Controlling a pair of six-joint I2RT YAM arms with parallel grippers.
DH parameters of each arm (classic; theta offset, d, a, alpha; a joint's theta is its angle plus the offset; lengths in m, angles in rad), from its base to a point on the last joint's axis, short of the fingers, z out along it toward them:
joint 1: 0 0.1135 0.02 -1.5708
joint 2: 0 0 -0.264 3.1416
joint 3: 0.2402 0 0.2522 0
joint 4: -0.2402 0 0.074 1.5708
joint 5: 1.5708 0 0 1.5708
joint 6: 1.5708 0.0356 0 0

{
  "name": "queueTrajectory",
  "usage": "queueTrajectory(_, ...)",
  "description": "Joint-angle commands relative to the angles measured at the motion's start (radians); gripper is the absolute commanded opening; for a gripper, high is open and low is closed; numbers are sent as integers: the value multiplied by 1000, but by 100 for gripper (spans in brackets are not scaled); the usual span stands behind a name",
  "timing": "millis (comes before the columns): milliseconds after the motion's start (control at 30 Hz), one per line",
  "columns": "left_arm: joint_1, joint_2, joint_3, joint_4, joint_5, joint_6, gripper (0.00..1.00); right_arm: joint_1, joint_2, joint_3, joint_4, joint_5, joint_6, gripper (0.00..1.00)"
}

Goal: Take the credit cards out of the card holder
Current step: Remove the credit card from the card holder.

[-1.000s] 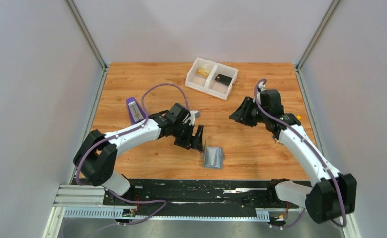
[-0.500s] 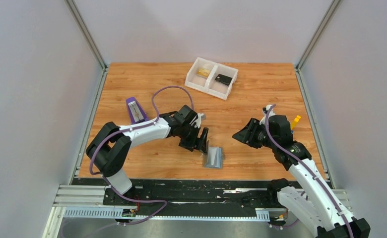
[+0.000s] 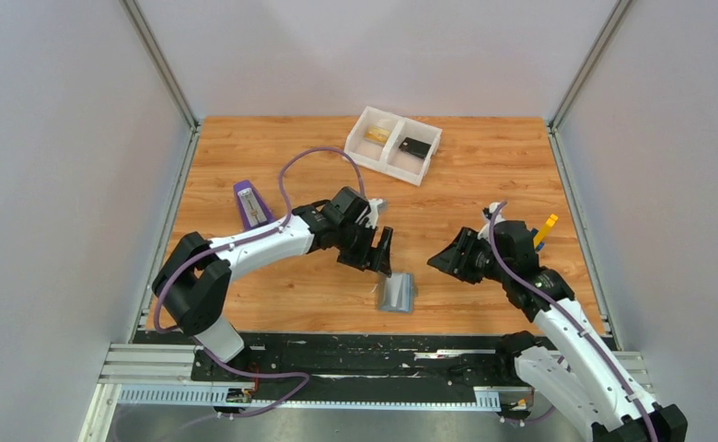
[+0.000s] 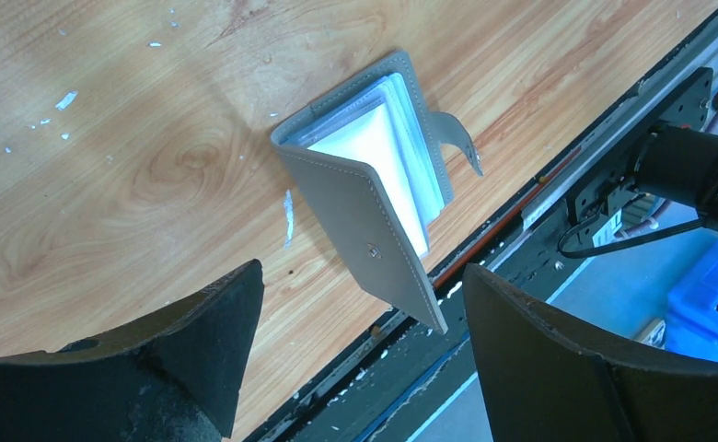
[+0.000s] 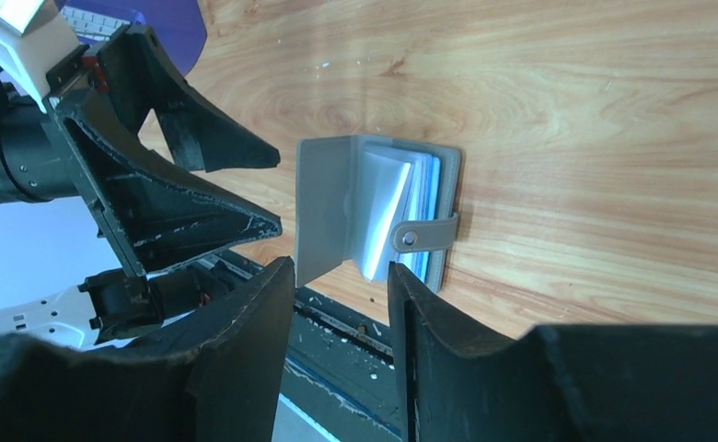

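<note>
The small grey bifold card holder [image 3: 396, 293] is sitting half open on the wooden bench [image 3: 272, 147], close to its near edge and between the two arms. One panel is lying flat while the other is standing up at an angle. Pale plastic sleeves [image 4: 374, 152] are fanning out between the panels. A grey strap [image 5: 424, 230] with a round snap is reaching across the sleeves' edge.

The left claw [image 3: 380, 256] is hovering just beside the card holder, on its far-left side. Its black fingers [image 4: 199, 341] are spreading wide and gripping nothing. The right claw [image 3: 444, 261] is pointing at the card holder from the right, a little apart from it. Its fingers [image 5: 254, 350] are standing partly open with only a narrow gap between them, and nothing is caught in that gap.

The thin gold-yellow credit cards [image 3: 376, 134] are lying in the left compartment of the white two-compartment plastic tray [image 3: 385, 163] at the far side of the bench. A small black rectangular piece [image 3: 414, 146] is resting in the right compartment. A purple wedge-shaped object [image 3: 252, 204] is standing upright on the left part of the bench, near the left arm.
</note>
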Motion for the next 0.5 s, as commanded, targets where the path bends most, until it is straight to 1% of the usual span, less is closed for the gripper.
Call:
queueTrajectory(0, -13, 20, 25, 27, 8, -4, 86, 55, -29, -36, 69, -12, 83, 43)
queueTrajectory(67, -14, 41, 28, 31, 5, 7, 84, 88, -30, -52, 88, 10, 108, 44)
queueTrajectory(133, -14, 61, 29, 27, 0, 21, 80, 122, -23, -59, 103, 33, 127, 45)
queueTrajectory(233, -14, 63, 23, 13, -36, 37, 72, 167, -3, -68, 133, 50, 158, 46)
queueTrajectory(367, -14, 49, -1, -3, -70, 38, 66, 245, 48, -69, 187, 86, 208, 46)
queueTrajectory(433, -15, 32, -24, 9, -66, 25, 59, 294, 78, -59, 206, 116, 228, 46)
queueTrajectory(467, -14, 19, -40, 19, -64, 21, 50, 317, 95, -55, 216, 135, 237, 46)
